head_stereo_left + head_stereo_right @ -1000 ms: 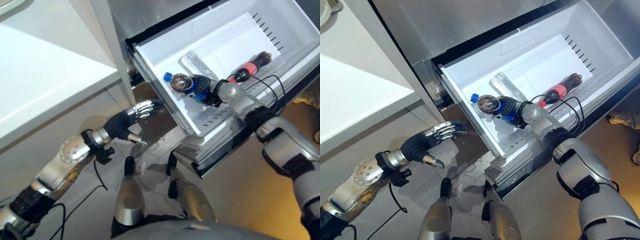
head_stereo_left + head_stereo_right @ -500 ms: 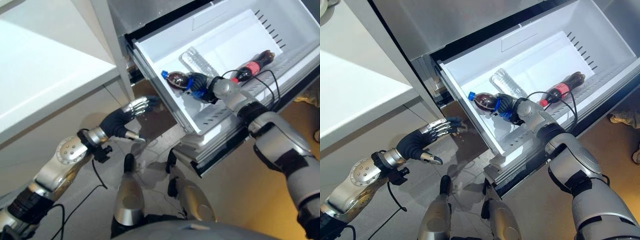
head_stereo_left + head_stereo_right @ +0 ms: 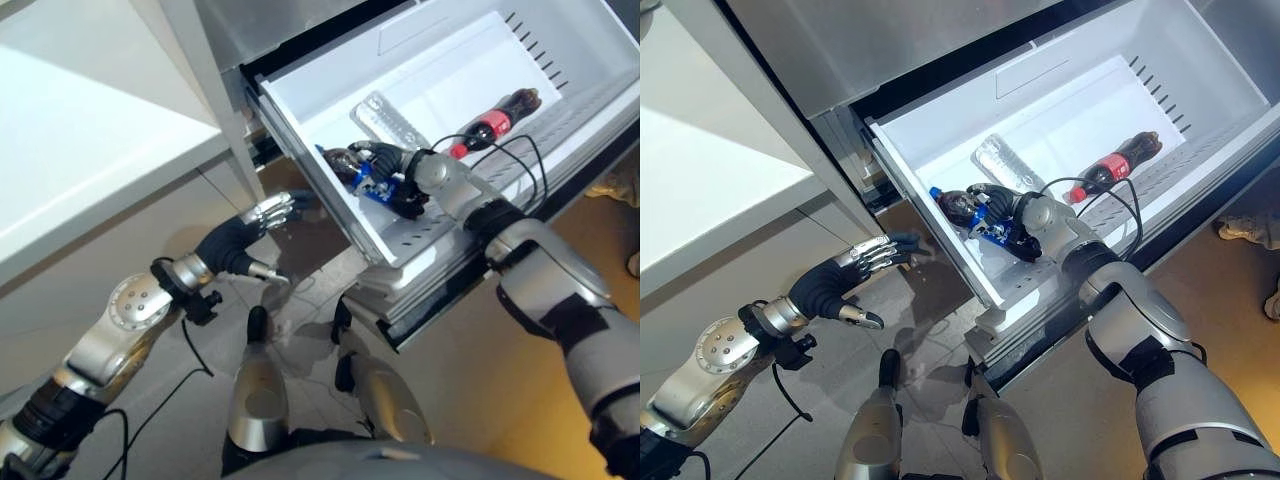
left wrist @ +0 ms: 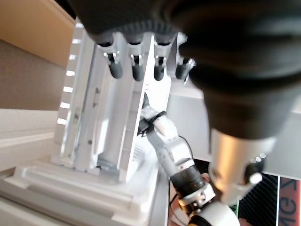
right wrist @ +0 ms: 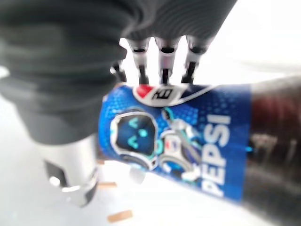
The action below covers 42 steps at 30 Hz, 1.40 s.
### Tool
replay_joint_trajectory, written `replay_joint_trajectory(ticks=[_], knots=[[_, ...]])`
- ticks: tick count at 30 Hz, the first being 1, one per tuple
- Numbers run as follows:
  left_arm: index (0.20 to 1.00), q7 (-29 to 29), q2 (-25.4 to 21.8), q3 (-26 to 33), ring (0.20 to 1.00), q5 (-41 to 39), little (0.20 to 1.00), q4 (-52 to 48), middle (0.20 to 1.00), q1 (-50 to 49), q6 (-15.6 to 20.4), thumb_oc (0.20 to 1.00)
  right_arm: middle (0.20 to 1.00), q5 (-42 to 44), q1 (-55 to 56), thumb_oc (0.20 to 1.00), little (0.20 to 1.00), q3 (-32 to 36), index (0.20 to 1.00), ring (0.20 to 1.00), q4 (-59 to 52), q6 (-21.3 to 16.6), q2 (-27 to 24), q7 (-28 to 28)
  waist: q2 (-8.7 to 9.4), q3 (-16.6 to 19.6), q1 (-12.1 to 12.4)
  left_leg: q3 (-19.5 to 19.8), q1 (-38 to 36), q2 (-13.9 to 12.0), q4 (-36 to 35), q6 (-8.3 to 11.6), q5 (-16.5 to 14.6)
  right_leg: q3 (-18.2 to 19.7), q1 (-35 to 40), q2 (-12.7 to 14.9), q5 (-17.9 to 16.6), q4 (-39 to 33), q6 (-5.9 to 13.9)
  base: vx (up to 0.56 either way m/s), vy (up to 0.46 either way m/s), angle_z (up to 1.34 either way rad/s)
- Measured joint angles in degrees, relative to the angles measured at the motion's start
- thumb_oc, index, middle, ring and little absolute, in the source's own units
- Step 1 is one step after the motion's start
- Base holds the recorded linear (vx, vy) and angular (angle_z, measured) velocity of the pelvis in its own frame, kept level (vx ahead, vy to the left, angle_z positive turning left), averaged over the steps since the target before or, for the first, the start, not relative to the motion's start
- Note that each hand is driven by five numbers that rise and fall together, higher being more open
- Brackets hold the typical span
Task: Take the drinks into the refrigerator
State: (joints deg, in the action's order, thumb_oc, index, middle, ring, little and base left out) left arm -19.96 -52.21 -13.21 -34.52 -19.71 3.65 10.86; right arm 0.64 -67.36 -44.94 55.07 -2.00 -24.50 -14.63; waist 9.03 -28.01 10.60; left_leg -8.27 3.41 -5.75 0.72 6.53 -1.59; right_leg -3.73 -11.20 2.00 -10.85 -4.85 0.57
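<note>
The white refrigerator drawer (image 3: 450, 70) stands pulled out. My right hand (image 3: 398, 178) reaches into its near left corner, opening around a blue-label cola bottle (image 5: 174, 136) that lies low and tilted, its cap end (image 3: 937, 194) toward the drawer's front wall. The fingers (image 5: 162, 56) are spread out straight by the label. Farther back in the drawer lie a clear water bottle (image 3: 385, 118) and a red-label cola bottle (image 3: 495, 120). My left hand (image 3: 228, 248) hovers open beside the drawer's left side wall, holding nothing.
A white counter (image 3: 90, 150) juts out at the left beside the refrigerator. Under the open drawer a second white ledge (image 3: 420, 300) sticks out over the floor. A light shoe (image 3: 1240, 237) rests on the floor at the far right.
My right hand has carried the blue-label bottle down and toward the drawer's near left corner. The left hand has hardly moved.
</note>
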Motion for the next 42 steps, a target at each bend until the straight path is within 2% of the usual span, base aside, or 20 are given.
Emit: replay_joint_trajectory(ticks=[6, 10, 11, 12, 14, 15, 19, 21, 22, 23, 24, 25, 27, 28, 33, 34, 36, 38, 40, 42], knots=[[1.000, -0.39, -0.05, 0.07, 1.000, -0.02, 1.000, 0.00, 1.000, 0.07, -0.01, 1.000, 1.000, 0.00, 0.31, 1.000, 1.000, 0.00, 1.000, 1.000, -0.95, 0.04, 0.10, -0.01, -0.01, 0.00, -0.13, -0.28, -1.23, -0.02, 0.18, 0.00, 0.00, 0.00, 0.85, 0.01, 0.01, 0.65, 0.01, 0.00, -0.008, -0.02], [1.000, -0.83, -0.35, 1.13, 1.000, -0.03, 1.000, -0.59, 1.000, -0.27, -0.05, 1.000, 1.000, 0.04, 1.17, 1.000, 1.000, 0.10, 1.000, 1.000, -8.18, 0.09, -3.24, -1.09, 0.00, 0.00, -0.17, -0.23, -1.86, -0.08, 0.37, 0.02, 0.00, -0.01, 1.52, -0.04, 0.00, 0.79, 0.00, 0.01, -0.009, 0.01], [1.000, -1.00, -0.67, 1.24, 1.000, -0.04, 1.000, -1.50, 1.000, -0.43, -0.05, 1.000, 1.000, 0.28, 2.10, 1.000, 1.000, 0.33, 1.000, 1.000, -13.39, 0.00, -6.39, -1.29, 0.01, 0.01, -0.03, -0.05, -1.98, -0.06, 0.40, 0.02, 0.01, -0.03, 1.79, -0.02, 0.00, 0.78, 0.00, 0.02, -0.019, 0.05], [1.000, -1.14, -0.71, 1.32, 1.000, -0.06, 1.000, -1.79, 1.000, -0.51, -0.04, 1.000, 1.000, 0.88, 2.31, 1.000, 1.000, 0.86, 1.000, 1.000, -15.08, -0.02, -7.52, -1.40, 0.03, 0.02, -0.17, 0.00, -2.23, -0.07, 0.40, 0.01, 0.00, -0.02, 2.06, -0.03, 0.01, 0.75, 0.00, 0.05, -0.036, 0.03], [1.000, -2.01, -1.02, 1.69, 1.000, -0.09, 1.000, -1.99, 1.000, -0.53, -0.06, 1.000, 1.000, 6.76, 5.11, 1.000, 1.000, 4.37, 1.000, 1.000, -25.96, 0.08, -15.22, -2.11, 0.06, 0.04, -0.19, 0.07, -3.23, -0.05, 0.19, 0.01, 0.00, -0.03, 3.08, -0.06, 0.02, 0.60, 0.02, 0.05, -0.030, 0.02], [1.000, -2.18, -1.34, 1.99, 1.000, -0.13, 1.000, -2.07, 1.000, -0.82, -0.05, 1.000, 1.000, 8.15, 5.85, 1.000, 1.000, 5.16, 1.000, 1.000, -28.74, -0.07, -17.52, -2.25, 0.16, 0.11, -0.09, 0.10, -3.44, -0.07, 0.14, 0.01, 0.00, -0.05, 3.22, -0.04, 0.02, 0.65, 0.02, 0.05, -0.017, 0.03], [1.000, -3.19, -3.38, 4.79, 1.000, -0.37, 1.000, -2.24, 1.000, -2.70, -0.14, 1.000, 1.000, 14.73, 12.65, 1.000, 1.000, 13.94, 1.000, 1.000, -43.99, -0.68, -30.88, -2.72, 0.56, 0.36, -0.53, -0.14, -5.83, -0.01, -0.50, -0.02, -0.02, -0.03, 5.27, -0.13, 0.15, 0.58, 0.19, 0.05, -0.003, -0.02], [1.000, -3.61, -3.91, 5.28, 1.000, -0.74, 1.000, -2.45, 1.000, -3.40, -0.15, 1.000, 1.000, 16.28, 16.76, 1.000, 1.000, 18.01, 1.000, 1.000, -47.74, -1.07, -33.96, -2.79, 0.81, 0.54, -0.51, -0.33, -6.82, -0.04, -0.82, -0.02, -0.01, 0.06, 5.99, -0.24, 0.23, 0.54, 0.28, 0.06, 0.009, -0.05], [1.000, -4.20, -4.96, 5.56, 1.000, -1.35, 1.000, -2.93, 1.000, -4.18, -0.15, 1.000, 1.000, 18.59, 21.34, 1.000, 1.000, 22.16, 1.000, 1.000, -51.22, -1.75, -36.61, -3.13, 1.55, 1.10, -0.32, -0.46, -7.17, -0.02, -0.96, -0.04, 0.00, 0.12, 6.19, -0.13, 0.32, 0.55, 0.37, 0.04, 0.015, -0.05], [1.000, -5.00, -5.53, 5.50, 1.000, -1.94, 1.000, -3.14, 1.000, -4.38, -0.21, 1.000, 1.000, 20.78, 24.51, 1.000, 1.000, 24.14, 1.000, 1.000, -53.54, -2.16, -38.57, -3.49, 2.52, 1.76, -1.73, -0.73, -7.51, 0.10, -1.20, -0.07, 0.01, 0.31, 6.25, -0.26, 0.33, 0.66, 0.39, 0.06, 0.022, -0.04], [1.000, -5.25, -5.52, 5.52, 1.000, -2.52, 1.000, -3.32, 1.000, -4.66, -0.21, 1.000, 1.000, 21.51, 26.56, 1.000, 1.000, 25.68, 1.000, 1.000, -54.92, -2.43, -39.10, -3.66, 2.79, 1.95, -1.45, -0.64, -7.63, 0.13, -1.25, -0.09, 0.02, 0.27, 6.39, -0.02, 0.33, 0.66, 0.39, 0.06, 0.022, -0.06], [1.000, -5.53, -5.54, 5.43, 1.000, -2.62, 1.000, -3.40, 1.000, -5.07, -0.31, 1.000, 1.000, 22.77, 29.43, 1.000, 1.000, 27.34, 1.000, 1.000, -55.93, -2.88, -39.20, -3.78, 3.73, 2.68, -2.63, -0.93, -8.06, 0.25, -1.18, -0.16, -0.05, 0.54, 6.60, -0.04, 0.35, 0.66, 0.42, 0.06, 0.021, -0.05], [1.000, -6.31, -5.52, 6.98, 1.000, -2.90, 1.000, -3.94, 1.000, -6.77, -0.30, 1.000, 1.000, 24.45, 39.19, 1.000, 1.000, 34.54, 1.000, 1.000, -60.03, -3.92, -39.60, -3.98, 4.60, 3.68, -3.10, -1.09, -8.48, 0.29, -1.24, -0.22, -0.09, 0.88, 6.97, 0.05, 0.38, 0.68, 0.46, 0.05, 0.023, -0.07], [1.000, -6.34, -5.54, 7.26, 1.000, -2.97, 1.000, -3.77, 1.000, -7.51, -0.36, 1.000, 1.000, 24.71, 40.84, 1.000, 1.000, 34.96, 1.000, 1.000, -60.24, -4.00, -39.67, -4.03, 4.80, 4.32, -3.66, -1.33, -8.70, 0.39, -1.26, -0.24, -0.12, 0.94, 7.02, -0.05, 0.41, 0.69, 0.50, 0.09, 0.034, -0.11], [1.000, -7.35, -5.02, 8.60, 1.000, -3.49, 1.000, -3.85, 1.000, -13.00, -0.45, 1.000, 1.000, 25.63, 59.50, 1.000, 1.000, 45.99, 1.000, 1.000, -61.46, -5.45, -38.01, -4.39, 4.08, 8.36, -5.19, -2.80, -10.38, 1.02, -2.00, -0.72, -0.43, 2.44, 7.62, 0.07, 0.61, 0.76, 0.86, 0.07, 0.049, -0.13], [1.000, -7.56, -4.94, 9.10, 1.000, -3.50, 1.000, -3.87, 1.000, -13.83, -0.42, 1.000, 1.000, 25.26, 63.00, 1.000, 1.000, 49.38, 1.000, 1.000, -61.40, -6.04, -35.47, -4.26, 3.79, 8.75, -5.00, -3.03, -11.05, 1.07, -2.29, -0.81, -0.45, 2.85, 8.06, 0.08, 0.66, 0.76, 0.95, 0.03, 0.036, -0.09], [1.000, -7.62, -4.33, 10.02, 1.000, -3.48, 1.000, -3.87, 1.000, -15.47, -0.41, 1.000, 1.000, 24.68, 66.64, 1.000, 1.000, 51.86, 1.000, 1.000, -60.56, -6.48, -30.29, -3.70, 3.55, 10.48, -5.15, -3.87, -11.65, 1.18, -2.71, -1.10, -0.74, 3.27, 8.09, 0.21, 0.99, 0.68, 1.49, 0.03, 0.029, -0.17], [1.000, -7.75, -3.64, 10.14, 1.000, -3.46, 1.000, -3.89, 1.000, -16.30, -0.37, 1.000, 1.000, 23.22, 72.77, 1.000, 1.000, 53.82, 1.000, 1.000, -60.99, -6.88, -26.49, -3.55, 2.73, 12.06, -6.52, -4.16, -12.00, 1.47, -3.49, -1.36, -0.72, 3.55, 8.03, 0.26, 1.20, 0.65, 1.80, 0.04, 0.038, -0.08], [1.000, -7.79, -2.75, 10.71, 1.000, -3.45, 1.000, -3.75, 1.000, -17.57, -0.40, 1.000, 1.000, 21.93, 74.86, 1.000, 1.000, 54.21, 1.000, 1.000, -60.38, -6.87, -23.65, -3.21, 2.24, 12.97, -6.83, -4.24, -12.28, 1.55, -3.90, -1.22, -0.50, 3.58, 8.07, 0.26, 1.22, 0.65, 1.83, 0.00, 0.000, 0.00], [1.000, -8.04, -0.49, 11.43, 1.000, -3.41, 1.000, -3.78, 1.000, -18.41, -0.33, 1.000, 1.000, 19.01, 78.98, 1.000, 1.000, 55.55, 1.000, 1.000, -59.15, -7.82, -16.45, -1.97, 0.97, 13.84, -7.24, -4.22, -12.84, 1.58, -4.71, -1.49, -0.49, 3.53, 8.66, 0.34, 1.40, 0.50, 2.06, 0.03, 0.036, 0.00]])
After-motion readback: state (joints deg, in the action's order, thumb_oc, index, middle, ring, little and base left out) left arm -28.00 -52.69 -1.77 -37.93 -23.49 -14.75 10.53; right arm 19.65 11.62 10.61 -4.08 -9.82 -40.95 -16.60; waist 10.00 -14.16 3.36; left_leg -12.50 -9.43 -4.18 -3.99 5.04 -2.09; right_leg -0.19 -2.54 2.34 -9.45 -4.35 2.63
